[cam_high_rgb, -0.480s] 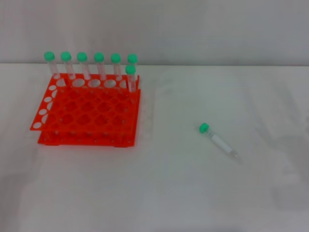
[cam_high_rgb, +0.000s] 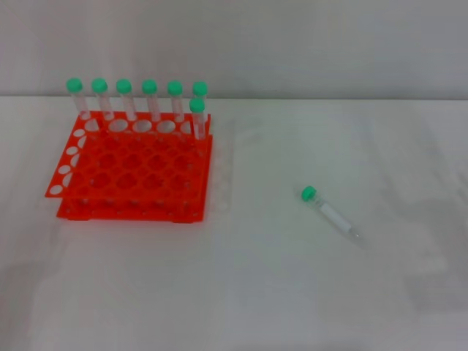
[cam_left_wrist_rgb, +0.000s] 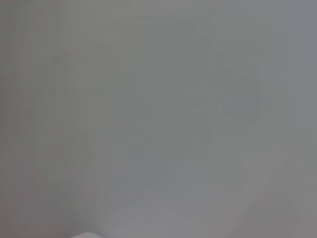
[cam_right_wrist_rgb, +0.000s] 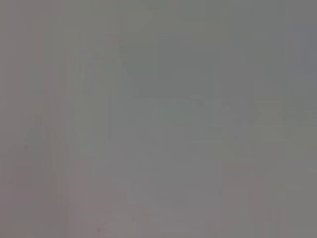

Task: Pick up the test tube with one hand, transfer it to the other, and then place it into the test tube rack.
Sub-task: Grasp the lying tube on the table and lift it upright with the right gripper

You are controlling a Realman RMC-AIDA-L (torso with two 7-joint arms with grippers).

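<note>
Neither gripper in view: head view shows no arm, both wrist views show only blank grey. Finger state not visible for either; places cannot be tied to a gripper, so given against the rack.

Test tube (cam_high_rgb: 330, 213) lies flat on the white table (cam_high_rgb: 278, 292), alone, well apart from the test tube rack (cam_high_rgb: 131, 172) and on the robot's right of it. Long axis diagonal: green cap (cam_high_rgb: 309, 193) toward the rack and far side, conical tip (cam_high_rgb: 357, 237) toward the robot and its right.

Seven capped tubes (cam_high_rgb: 150, 99) stand upright along the rack's far row and corner.

Judgement: light, stiff, smooth clear plastic; round, likely to roll or slip. Best pinched across mid-body near the label, leaving the cap end free for the handover.
</note>
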